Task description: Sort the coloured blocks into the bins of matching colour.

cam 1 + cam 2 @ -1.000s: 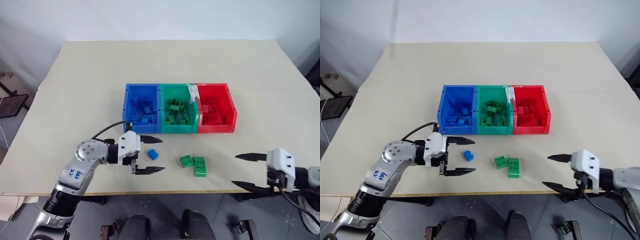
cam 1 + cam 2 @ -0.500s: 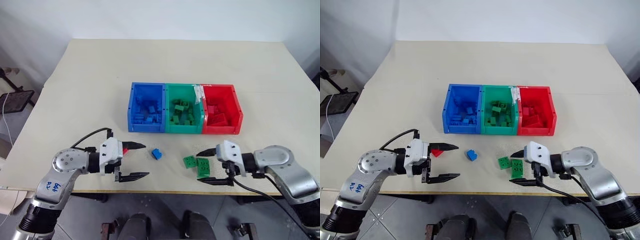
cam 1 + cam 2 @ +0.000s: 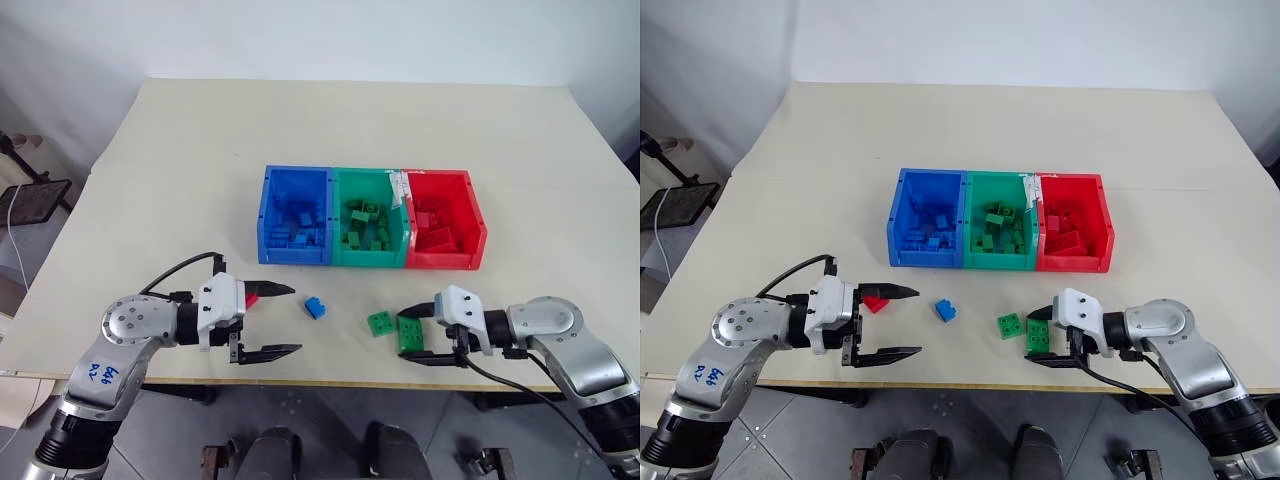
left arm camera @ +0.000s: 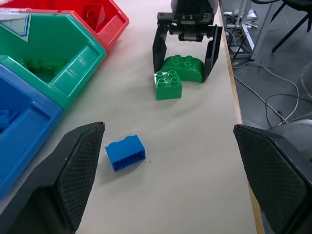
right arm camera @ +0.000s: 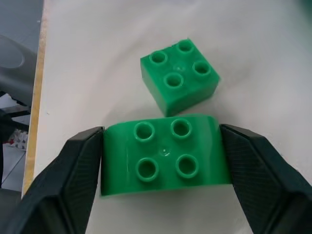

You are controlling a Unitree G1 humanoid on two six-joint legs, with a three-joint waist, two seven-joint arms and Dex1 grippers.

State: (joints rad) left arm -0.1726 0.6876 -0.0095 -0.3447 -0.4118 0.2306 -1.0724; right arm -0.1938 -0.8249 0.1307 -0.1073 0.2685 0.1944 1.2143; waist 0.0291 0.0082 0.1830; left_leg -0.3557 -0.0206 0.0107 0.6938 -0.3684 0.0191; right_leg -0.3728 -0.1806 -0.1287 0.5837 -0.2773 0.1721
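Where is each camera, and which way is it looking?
Left eye view: sits on the head, looks forward and down at the table, the bins and both arms.
Right eye view: beside it, same scene.
Left wrist view: sits on the left wrist, looks along the left gripper at the blue block and the right gripper.
Right wrist view: sits on the right wrist, looks at the long green block between its own fingers.
Shared: both wrist views show the long green block and the square green block.

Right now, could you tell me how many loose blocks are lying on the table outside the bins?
4: a red block by the left claw, a blue block, a square green block, and a longer green block between the right claw's fingers.
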